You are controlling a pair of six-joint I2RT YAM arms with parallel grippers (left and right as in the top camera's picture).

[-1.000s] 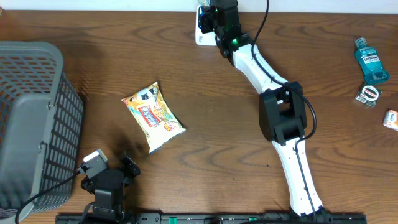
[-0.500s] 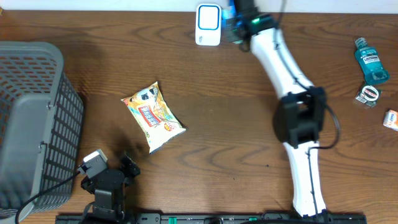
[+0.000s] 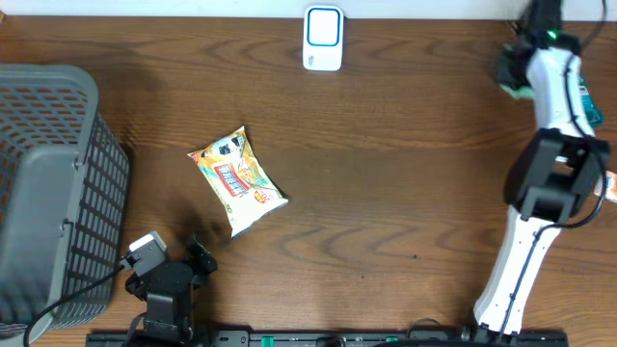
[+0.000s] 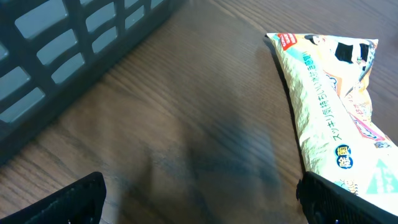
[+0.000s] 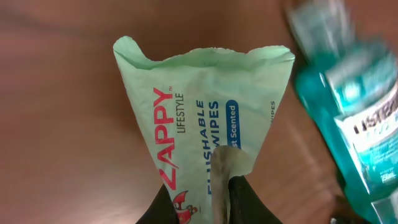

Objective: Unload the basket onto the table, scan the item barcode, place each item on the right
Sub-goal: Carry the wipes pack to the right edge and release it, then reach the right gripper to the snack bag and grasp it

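My right gripper is shut on a pale green pack of flushable wipes, pinching its lower edge, and the pack fans out away from the jaws. In the overhead view this gripper hangs over the table's far right corner, with a bit of the green pack showing under it. The white and blue barcode scanner stands at the back centre, well to its left. At the front left my left gripper stands open over bare wood, nothing between its fingers.
A yellow pack of sanitizing wipes lies left of centre, just right of my left gripper. A grey mesh basket fills the left edge. A teal mouthwash bottle lies beside the green wipes, and a small orange item sits at the right edge.
My right arm has swung from the scanner at the back centre across to the far right corner, carrying the wipes pack. The left arm has not moved.
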